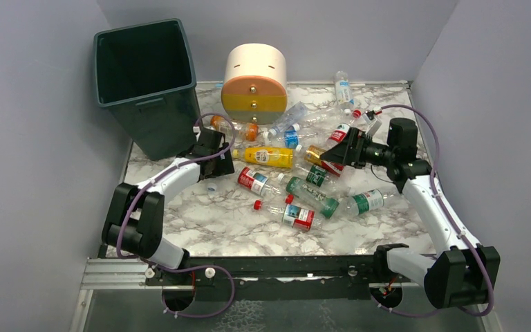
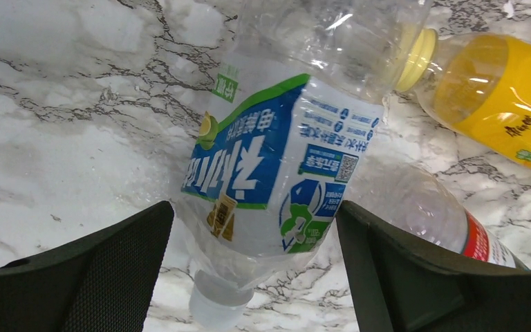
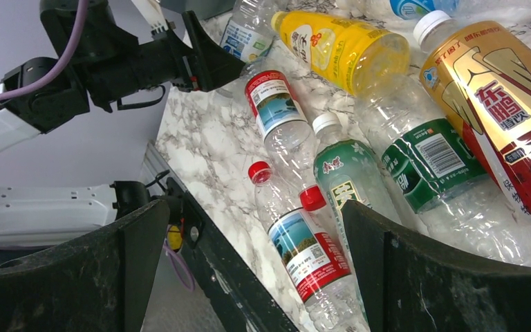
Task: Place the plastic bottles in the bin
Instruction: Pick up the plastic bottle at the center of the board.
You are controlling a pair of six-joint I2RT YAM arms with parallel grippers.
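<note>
From where I stand the left gripper's fingers touch both sides of the clear bottle, but I can't tell if they grip it, so the thin plastic may slip out before reaching the bin well beyond them; the right gripper hangs with its fingers apart.

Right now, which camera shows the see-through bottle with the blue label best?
The left wrist view: the blue-label bottle fills it, between the left tool's fingers. The top view shows only its cap end under that tool; the right wrist view shows it small and far.
</note>
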